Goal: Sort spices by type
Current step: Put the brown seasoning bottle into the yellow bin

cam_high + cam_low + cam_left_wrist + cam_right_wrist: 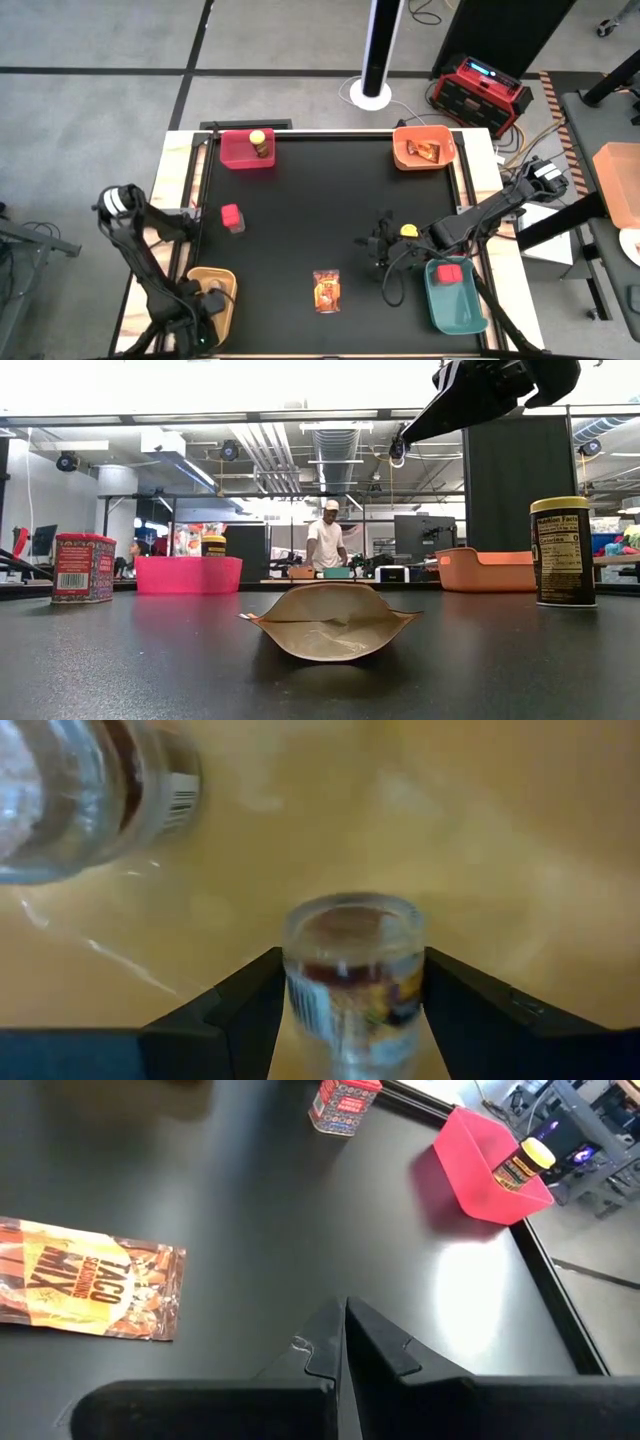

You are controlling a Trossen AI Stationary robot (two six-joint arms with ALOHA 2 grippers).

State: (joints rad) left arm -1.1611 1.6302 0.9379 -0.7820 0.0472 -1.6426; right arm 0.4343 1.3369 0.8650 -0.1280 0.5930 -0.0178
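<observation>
Now | left gripper (350, 1020) clamps round glass jar (352, 982) | right gripper (343, 1342) closed, empty

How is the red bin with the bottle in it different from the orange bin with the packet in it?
The red rectangular plastic bin sits at the table's far left corner, while the orange plastic bin sits at the far right corner. The red bin holds an upright dark jar with a yellow lid; the orange bin holds a flat orange-brown packet lying down. Both are open-topped and each holds one spice.
</observation>
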